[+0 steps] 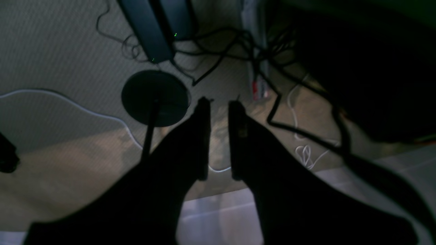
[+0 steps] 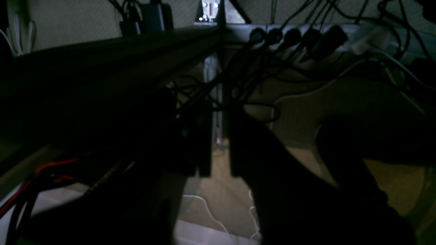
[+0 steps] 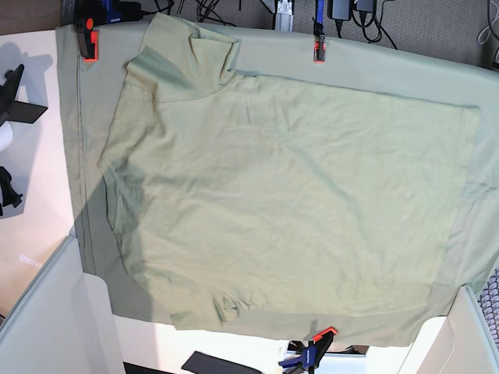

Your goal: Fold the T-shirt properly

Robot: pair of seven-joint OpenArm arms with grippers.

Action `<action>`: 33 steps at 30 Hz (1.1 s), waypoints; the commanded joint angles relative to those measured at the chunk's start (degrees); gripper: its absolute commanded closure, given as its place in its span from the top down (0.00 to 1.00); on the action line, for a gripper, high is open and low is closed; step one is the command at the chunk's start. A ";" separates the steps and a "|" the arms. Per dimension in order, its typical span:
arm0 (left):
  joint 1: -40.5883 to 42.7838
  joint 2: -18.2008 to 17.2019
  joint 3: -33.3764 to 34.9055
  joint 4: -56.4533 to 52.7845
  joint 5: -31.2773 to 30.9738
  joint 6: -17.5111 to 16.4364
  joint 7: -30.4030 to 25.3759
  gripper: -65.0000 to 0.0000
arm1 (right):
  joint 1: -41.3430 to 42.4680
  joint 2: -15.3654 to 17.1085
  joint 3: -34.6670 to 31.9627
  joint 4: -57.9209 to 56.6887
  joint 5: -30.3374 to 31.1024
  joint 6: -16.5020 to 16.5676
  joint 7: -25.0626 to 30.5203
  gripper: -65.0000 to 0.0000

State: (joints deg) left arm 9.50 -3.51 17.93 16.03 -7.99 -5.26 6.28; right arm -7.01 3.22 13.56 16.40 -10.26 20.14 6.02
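The pale sage-green T-shirt (image 3: 288, 202) lies spread flat on the larger green cloth sheet (image 3: 374, 70) in the base view. Its hem is to the right, one sleeve (image 3: 187, 58) at the top left and one (image 3: 226, 305) at the bottom. Neither gripper shows in the base view. My left gripper (image 1: 219, 102) hangs over the floor beside the table, empty, its fingers a narrow gap apart. My right gripper (image 2: 218, 115) is also off the table, in dark surroundings, empty, with the same narrow gap. The shirt is out of view in both wrist views.
Orange clamps (image 3: 90, 43) (image 3: 318, 48) (image 3: 323, 336) pin the sheet to the table edges. White arm bases stand at the bottom left (image 3: 47, 312) and bottom right (image 3: 468, 335). Cables and a round black stand base (image 1: 155, 97) lie on the floor.
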 commanded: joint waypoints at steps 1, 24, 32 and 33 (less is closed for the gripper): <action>0.42 -0.50 -0.02 0.28 0.11 -1.22 0.15 0.15 | -0.46 0.79 -0.09 0.33 0.20 0.63 0.70 0.12; 23.10 -10.34 -9.97 34.62 -6.56 -18.60 -2.43 0.16 | -24.70 8.26 -13.31 27.71 6.23 0.85 1.92 0.12; 31.89 -10.34 -22.97 49.55 -13.35 -31.43 3.54 0.16 | -34.67 12.09 -13.22 43.60 6.86 1.05 1.86 0.12; 33.38 -10.32 -24.46 51.82 -14.21 -34.14 3.63 0.16 | -35.98 12.68 -13.20 45.88 6.88 1.05 1.79 0.12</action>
State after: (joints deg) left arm 42.13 -13.47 -6.46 67.40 -21.61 -38.22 10.55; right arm -42.11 15.31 0.21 62.00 -3.81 20.73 6.98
